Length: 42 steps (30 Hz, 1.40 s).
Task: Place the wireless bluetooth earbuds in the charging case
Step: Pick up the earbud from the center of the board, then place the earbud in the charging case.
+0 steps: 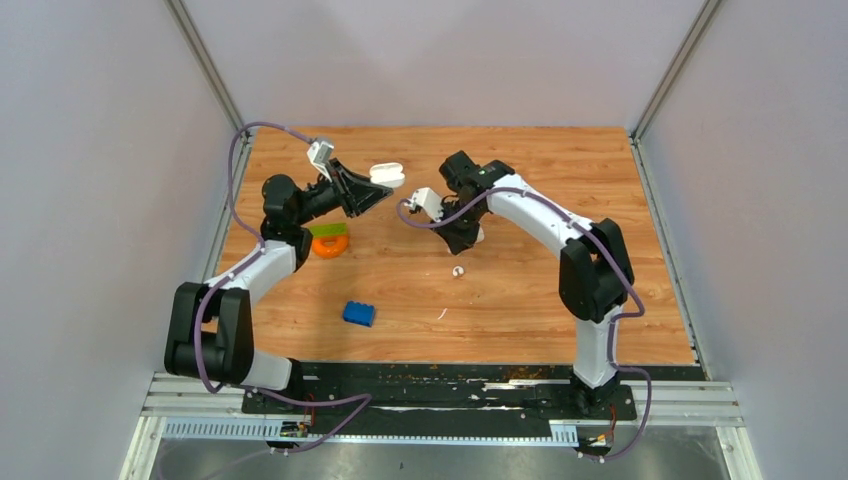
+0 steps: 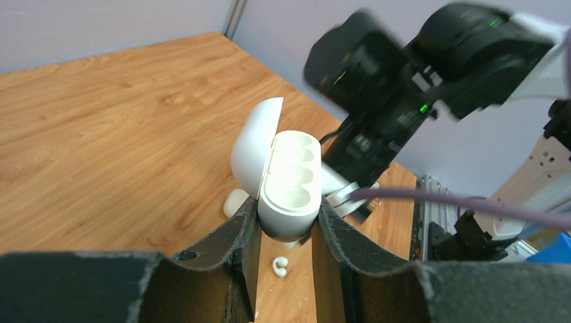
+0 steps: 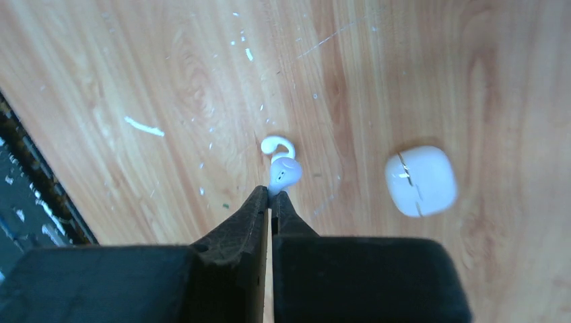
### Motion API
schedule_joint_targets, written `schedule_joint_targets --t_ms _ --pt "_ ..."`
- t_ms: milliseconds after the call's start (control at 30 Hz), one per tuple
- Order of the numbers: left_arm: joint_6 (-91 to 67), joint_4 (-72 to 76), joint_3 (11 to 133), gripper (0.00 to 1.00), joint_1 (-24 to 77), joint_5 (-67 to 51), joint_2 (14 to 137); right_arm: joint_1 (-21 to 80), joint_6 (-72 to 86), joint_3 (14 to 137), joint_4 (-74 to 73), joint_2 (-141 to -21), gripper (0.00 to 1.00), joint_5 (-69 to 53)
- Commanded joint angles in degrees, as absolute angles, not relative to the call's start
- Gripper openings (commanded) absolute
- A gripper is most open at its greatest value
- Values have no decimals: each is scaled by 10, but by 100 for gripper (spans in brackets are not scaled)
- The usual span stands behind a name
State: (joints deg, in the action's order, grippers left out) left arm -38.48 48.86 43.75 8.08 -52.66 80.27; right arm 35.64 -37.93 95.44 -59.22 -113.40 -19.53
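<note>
The white charging case [image 2: 289,178] stands open, its lid [image 2: 252,145] tipped back, and both its sockets look empty. My left gripper [image 2: 287,217] is shut on its lower body and holds it above the table [image 1: 560,290]; from above the case [image 1: 386,175] shows at the far middle. My right gripper [image 3: 271,195] is shut on the tip of one small white earbud [image 3: 285,172], just right of the case and above the wood. A second, hook-shaped earbud [image 3: 275,144] lies on the table below; it also shows as a hooked earbud [image 1: 458,271] and a loose earbud [image 2: 279,262].
A rounded white closed box [image 3: 421,180] lies on the wood near the right gripper. A blue toy brick [image 1: 359,313] sits front centre. An orange ring [image 1: 330,246] with a green piece [image 1: 326,230] lies under the left arm. A white sliver [image 1: 441,313] lies by the brick.
</note>
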Motion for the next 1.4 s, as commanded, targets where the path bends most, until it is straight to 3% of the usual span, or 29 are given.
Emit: schedule_joint_targets --t_ms 0,367,933,1367 --pt "-375 540 452 0 77 -563 822 351 -506 1027 -732 -1064 0 -224" --pt "-292 591 419 0 118 -658 818 353 -711 1157 -893 -971 0 -299" --pt "-54 499 374 0 197 -648 816 470 -556 1281 -921 -1054 0 -183" --pt "-61 503 376 0 216 -652 810 482 -532 1312 -921 -1096 0 -138"
